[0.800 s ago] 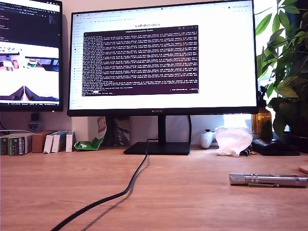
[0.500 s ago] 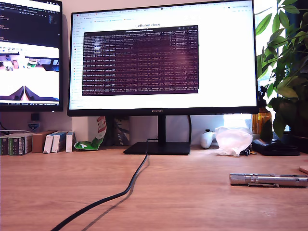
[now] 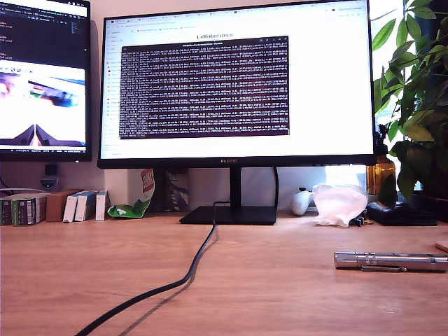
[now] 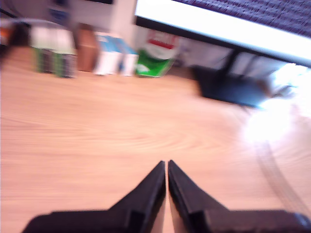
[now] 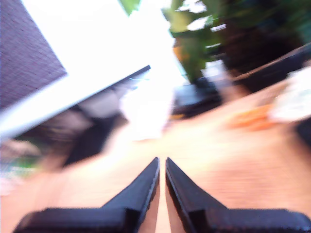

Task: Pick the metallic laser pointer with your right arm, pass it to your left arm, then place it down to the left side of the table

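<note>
Exterior view, nearest ground: bare table [image 3: 280, 294], a wide wood-grain top. A black cable [image 3: 168, 283] runs from about 7 o'clock of the frame up toward the monitor stand [image 3: 229, 214] near centre.

Just beyond, at about 4 o'clock of the exterior view, lies the laser pointer [image 3: 390, 261]: a slim silver cylinder flat on the table, long axis running 9 to 3 o'clock, clip on the side facing the camera. Nothing touches it. No arm shows in this view.

First wrist view: my first gripper [image 4: 166, 165] has its jaws together, tips all but touching, nothing between them, above bare wood. Ahead at 12 o'clock, far off, stand small boxes [image 4: 80, 53] and the monitor's lower edge. The laser pointer is not in this view.

Second wrist view: my second gripper [image 5: 162, 161] likewise has its jaws closed to a thin slit and is empty. The picture is heavily blurred. Far ahead, toward 1 o'clock, are plant leaves [image 5: 204, 43] and dark objects. The laser pointer cannot be made out here either.

Judgement: the plant stands on the exterior view's right, the same side as the laser pointer, so the second gripper is probably the nearer one. Its jaws would need to part and straddle the cylinder across its long axis.

Farthest: two monitors [image 3: 234, 84], lit.
</note>
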`<move>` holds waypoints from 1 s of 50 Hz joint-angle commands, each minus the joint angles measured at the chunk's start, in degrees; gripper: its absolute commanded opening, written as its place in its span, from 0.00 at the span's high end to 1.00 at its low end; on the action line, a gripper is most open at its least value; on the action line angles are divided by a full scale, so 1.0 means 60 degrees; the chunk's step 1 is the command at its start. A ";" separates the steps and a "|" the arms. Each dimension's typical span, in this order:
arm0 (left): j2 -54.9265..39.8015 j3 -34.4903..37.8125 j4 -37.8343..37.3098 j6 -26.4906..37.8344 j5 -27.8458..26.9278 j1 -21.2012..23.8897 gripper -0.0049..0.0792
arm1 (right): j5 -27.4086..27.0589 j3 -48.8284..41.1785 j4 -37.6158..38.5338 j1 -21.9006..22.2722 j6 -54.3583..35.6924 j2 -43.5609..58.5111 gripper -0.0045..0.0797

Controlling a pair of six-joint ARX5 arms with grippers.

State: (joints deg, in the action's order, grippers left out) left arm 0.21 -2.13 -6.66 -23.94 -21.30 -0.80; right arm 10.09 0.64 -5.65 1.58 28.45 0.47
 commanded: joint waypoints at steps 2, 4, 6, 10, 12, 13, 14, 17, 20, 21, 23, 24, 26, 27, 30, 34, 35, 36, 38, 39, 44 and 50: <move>0.0080 0.0186 0.0900 -0.0426 -0.0466 0.0036 0.96 | 0.0678 0.0514 0.0058 -0.0007 0.0033 -0.0058 0.94; 0.0080 0.0109 0.1155 -0.0514 -0.0787 0.0036 0.95 | 0.0882 0.0743 -0.0036 -0.0011 0.0025 -0.0058 0.94; 0.0080 -0.0004 0.1315 -0.0514 -0.1027 0.0036 0.95 | 0.1020 0.1016 -0.0200 -0.0011 -0.0007 -0.0051 0.94; 0.0033 -0.0310 0.1355 -0.0492 -0.1410 0.0036 0.95 | 0.1016 0.1690 -0.0634 -0.0011 -0.0317 0.0142 0.94; -0.0055 -0.0477 0.1326 -0.0466 -0.1464 0.0036 0.96 | 0.1020 0.2033 -0.0845 -0.0011 -0.0557 0.0332 0.94; -0.0109 -0.0572 0.1319 -0.0423 -0.1508 0.0036 0.95 | 0.1024 0.2226 -0.0958 -0.0011 -0.0758 0.0477 0.94; -0.0168 -0.0656 0.1326 -0.0386 -0.1548 0.0036 0.96 | 0.1038 0.2404 -0.1053 -0.0011 -0.0976 0.0623 0.94; -0.0390 -0.0907 0.1330 -0.0073 -0.1759 0.0036 0.96 | 0.1271 0.2900 -0.1330 -0.0011 -0.1446 0.1111 0.94; -0.0681 -0.1239 0.1315 0.0510 -0.2007 0.0036 0.96 | 0.1705 0.3475 -0.1647 -0.0011 -0.2091 0.1759 0.94; -0.0780 -0.1344 0.1308 0.0681 -0.2102 0.0036 0.96 | 0.1825 0.3657 -0.1770 -0.0011 -0.2273 0.1978 0.94; -0.0998 -0.1563 0.1290 0.1045 -0.2291 0.0036 0.96 | 0.2142 0.4029 -0.1927 -0.0011 -0.2707 0.2481 0.95; -0.1122 -0.1672 0.1275 0.1217 -0.2397 0.0036 0.96 | 0.2288 0.4211 -0.2084 -0.0011 -0.2841 0.2736 0.95; -0.1384 -0.1883 0.1217 0.1588 -0.2579 0.0036 0.96 | 0.2517 0.4575 -0.2288 -0.0011 -0.3439 0.3242 0.95; -0.1515 -0.1993 0.1155 0.1785 -0.2681 0.0036 0.96 | 0.2612 0.4739 -0.2353 -0.0011 -0.3632 0.3446 0.95; -0.1967 -0.2342 0.0871 0.2441 -0.2958 0.0036 0.96 | 0.2874 0.5278 -0.2597 -0.0011 -0.4408 0.4204 0.95; -0.2648 -0.2812 0.0390 0.3351 -0.3501 0.0036 0.96 | 0.3009 0.5945 -0.2849 -0.0018 -0.5395 0.5191 0.96; -0.2812 -0.2918 0.0281 0.3752 -0.3643 0.0036 0.96 | 0.3013 0.6124 -0.2922 -0.0025 -0.5829 0.5439 0.96; -0.2973 -0.3002 0.0168 0.4142 -0.3759 0.0036 0.96 | 0.3027 0.6291 -0.2994 -0.0047 -0.6135 0.5679 0.96; -0.3282 -0.3177 -0.0015 0.4666 -0.3916 0.0036 0.96 | 0.3016 0.6568 -0.3082 -0.0076 -0.6951 0.6189 0.96; -0.3413 -0.3246 -0.0087 0.4878 -0.3952 0.0036 0.96 | 0.3020 0.6710 -0.3107 -0.0084 -0.7461 0.6466 0.96; -0.4156 -0.3534 -0.0251 0.5934 -0.3949 0.0036 0.96 | 0.3045 0.7260 -0.3213 -0.0178 -0.9369 0.7701 0.96; -0.4819 -0.3734 -0.0240 0.6641 -0.3945 0.0036 0.96 | 0.3235 0.7814 -0.3923 -0.0288 -1.1012 0.9089 0.96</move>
State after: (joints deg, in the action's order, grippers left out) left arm -27.66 -23.99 -8.38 14.35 -44.91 -0.80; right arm 28.84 47.64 -27.62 0.54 -34.20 51.94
